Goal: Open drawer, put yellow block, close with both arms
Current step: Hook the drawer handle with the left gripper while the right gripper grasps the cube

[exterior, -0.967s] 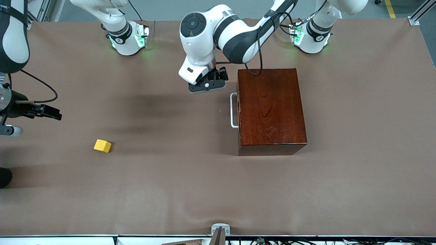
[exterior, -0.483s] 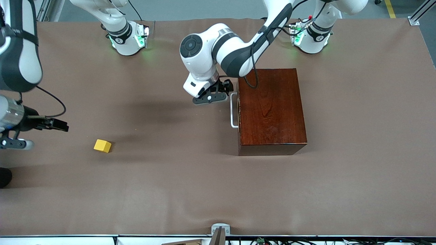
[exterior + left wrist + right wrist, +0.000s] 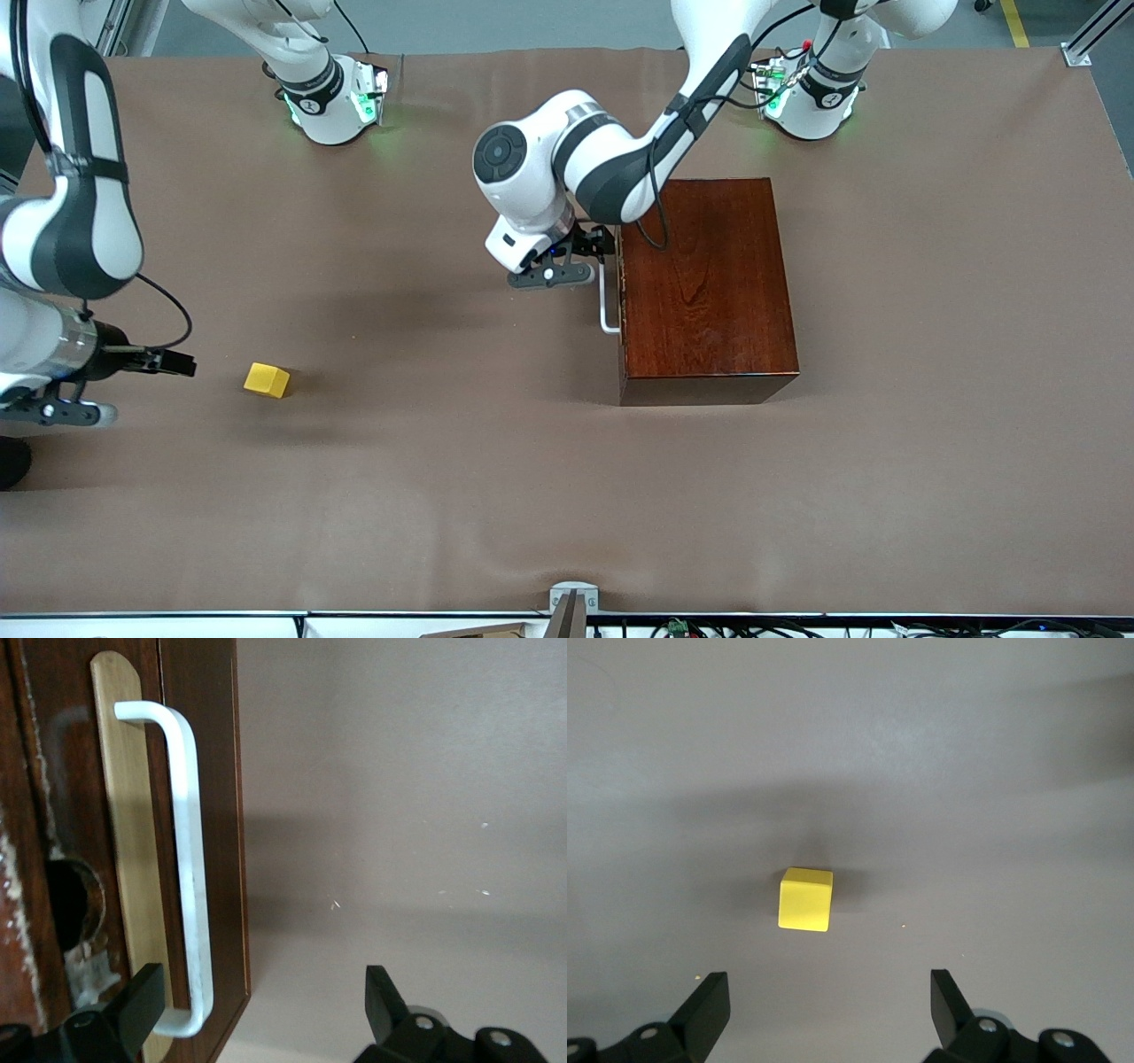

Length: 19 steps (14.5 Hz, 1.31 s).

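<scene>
Left gripper (image 3: 592, 251) fingers (image 3: 133, 1005) are standing wide open, gripping nothing, one finger at the drawer (image 3: 621, 283) front by the white handle (image 3: 188, 886) — drawer sitting shut in the wooden box (image 3: 704, 288). Right gripper (image 3: 177, 364) fingers (image 3: 709, 1005) are spread wide and empty, hanging over the table (image 3: 443, 487) near the yellow block (image 3: 267, 379) — block is lying toward the right arm's end, well apart from the box.

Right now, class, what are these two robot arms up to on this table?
The left end effector is at the white handle of the closed drawer in the wooden box, fingers open with the handle between them, not yet gripping. The right end effector is open beside the yellow block, which sits on the table toward the right arm's end.
</scene>
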Tool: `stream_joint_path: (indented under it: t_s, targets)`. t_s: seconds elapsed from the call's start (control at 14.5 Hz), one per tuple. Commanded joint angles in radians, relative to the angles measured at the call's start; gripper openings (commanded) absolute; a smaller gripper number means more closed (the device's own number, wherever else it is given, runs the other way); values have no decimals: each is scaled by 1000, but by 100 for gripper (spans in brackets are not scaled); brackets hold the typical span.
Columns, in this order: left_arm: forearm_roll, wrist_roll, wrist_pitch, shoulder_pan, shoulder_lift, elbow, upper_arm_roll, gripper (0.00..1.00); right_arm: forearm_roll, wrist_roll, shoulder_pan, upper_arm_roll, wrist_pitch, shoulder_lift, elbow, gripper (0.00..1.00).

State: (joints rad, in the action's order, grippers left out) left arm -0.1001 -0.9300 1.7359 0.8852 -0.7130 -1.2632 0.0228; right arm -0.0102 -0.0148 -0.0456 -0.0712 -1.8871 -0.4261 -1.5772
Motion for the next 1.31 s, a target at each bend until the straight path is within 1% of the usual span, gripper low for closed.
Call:
stream_joint_path:
  t_s: [0.0, 0.07, 0.21, 0.28, 0.41, 0.62, 0.76, 0.83, 0.97, 1.24]
  targets:
    - [-33, 16, -18, 5, -31, 21, -9, 100, -5, 12, -13, 18, -4, -68, 43, 100]
    - [-47, 16, -18, 5, -37, 21, -9, 100, 13, 27, -10, 18, -36, -83, 40, 100]
    - [-56, 16, -16, 5, -49, 21, -9, 100, 79, 111, -14, 18, -101, -97, 1, 100]
    - [-56, 14, -12, 6, -52, 21, -7, 100, 79, 133, -5, 18, -116, -100, -18, 100]
    - [-55, 13, -1, 6, -57, 22, -7, 100, 69, 139, -2, 16, -200, -111, -56, 100]
    - [-53, 8, 48, 6, -63, 24, -7, 100, 72, 150, -5, 18, -364, -135, -154, 100]
    - [-50, 7, 70, 9, -63, 27, -7, 100, 73, 205, 4, 18, -472, -141, -226, 100]
    - [-47, 7, 89, 9, -62, 27, -6, 100, 73, 228, 15, 18, -495, -141, -251, 100]
    - [-44, 5, 114, 9, -62, 28, -4, 100, 73, 249, 32, 18, -495, -152, -260, 100]
    - [-41, -32, 178, 12, -63, 28, 3, 100, 73, 250, 33, 18, -495, -169, -297, 100]
